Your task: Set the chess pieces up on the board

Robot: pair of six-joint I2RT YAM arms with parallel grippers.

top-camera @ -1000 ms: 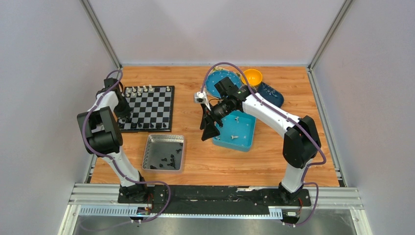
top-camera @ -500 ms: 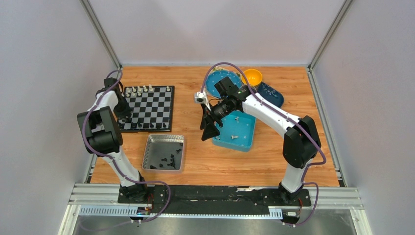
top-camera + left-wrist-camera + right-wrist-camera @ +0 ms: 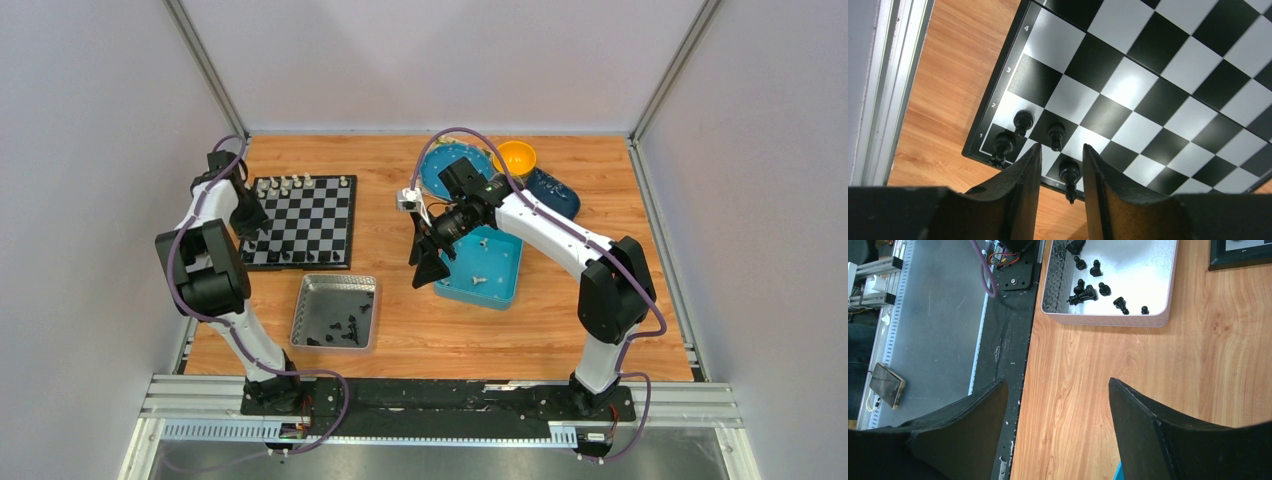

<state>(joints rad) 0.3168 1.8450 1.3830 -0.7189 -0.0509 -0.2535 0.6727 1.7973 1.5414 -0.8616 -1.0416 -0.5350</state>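
Partly open left end effector (image 3: 1061, 148), empty

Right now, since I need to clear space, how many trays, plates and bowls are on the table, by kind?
Silver metal rectangular tray: 1
Teal-blue square tray: 1
Blue round plate: 1
Dark blue oval dish: 1
Orange round bowl: 1
Total: 5

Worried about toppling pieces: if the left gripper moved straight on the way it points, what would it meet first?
Likely the black chess piece standing between the open fingers of the left gripper, then the board; depth is unclear.
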